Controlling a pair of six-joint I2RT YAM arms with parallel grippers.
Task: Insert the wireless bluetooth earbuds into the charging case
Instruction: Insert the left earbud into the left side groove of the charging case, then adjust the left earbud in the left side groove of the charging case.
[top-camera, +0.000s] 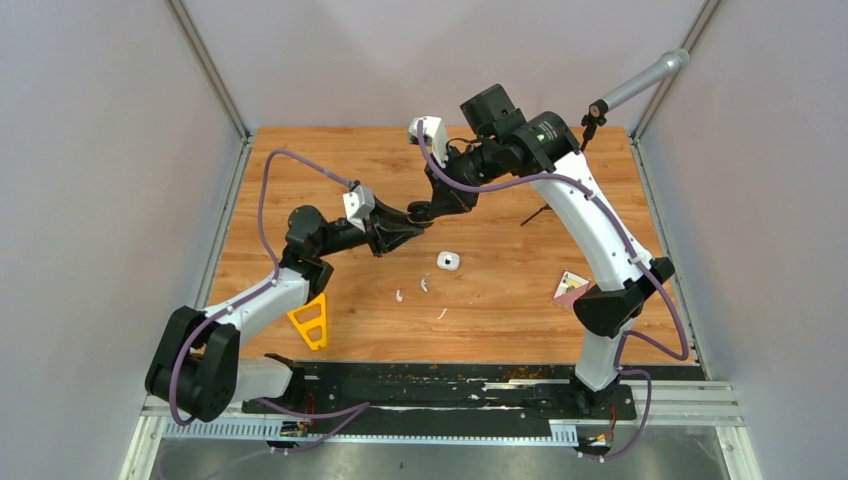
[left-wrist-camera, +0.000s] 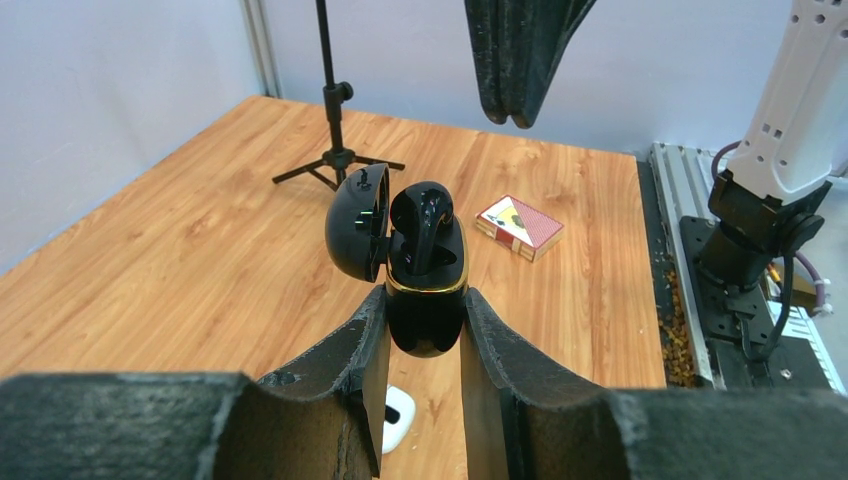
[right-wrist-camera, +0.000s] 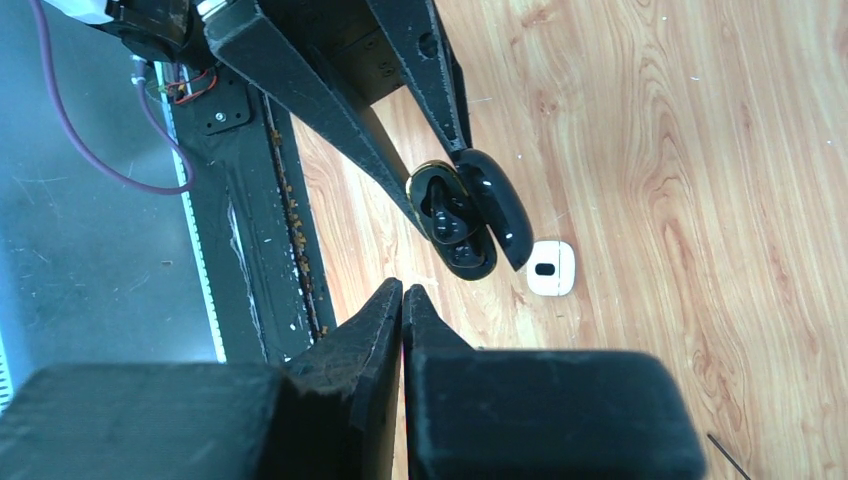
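Observation:
My left gripper (left-wrist-camera: 425, 297) is shut on the black charging case (left-wrist-camera: 428, 325) and holds it above the table, its lid (left-wrist-camera: 356, 222) hinged open to the left. A black earbud (left-wrist-camera: 420, 225) sits in the case's wells; the case also shows in the right wrist view (right-wrist-camera: 455, 222). My right gripper (right-wrist-camera: 402, 290) is shut and empty, its tips (left-wrist-camera: 510, 112) hanging just above the open case. Two tiny white earbuds (top-camera: 399, 296) (top-camera: 424, 285) lie on the table near the white case (top-camera: 447, 261). In the top view the two grippers (top-camera: 400, 232) (top-camera: 418, 212) almost meet.
A thin white sliver (top-camera: 441, 313) lies near the front. A yellow triangular piece (top-camera: 310, 322) sits front left, a card deck (top-camera: 570, 288) at the right, and a small black tripod (left-wrist-camera: 333, 150) at the back. The white case lies below my left fingers (left-wrist-camera: 398, 418).

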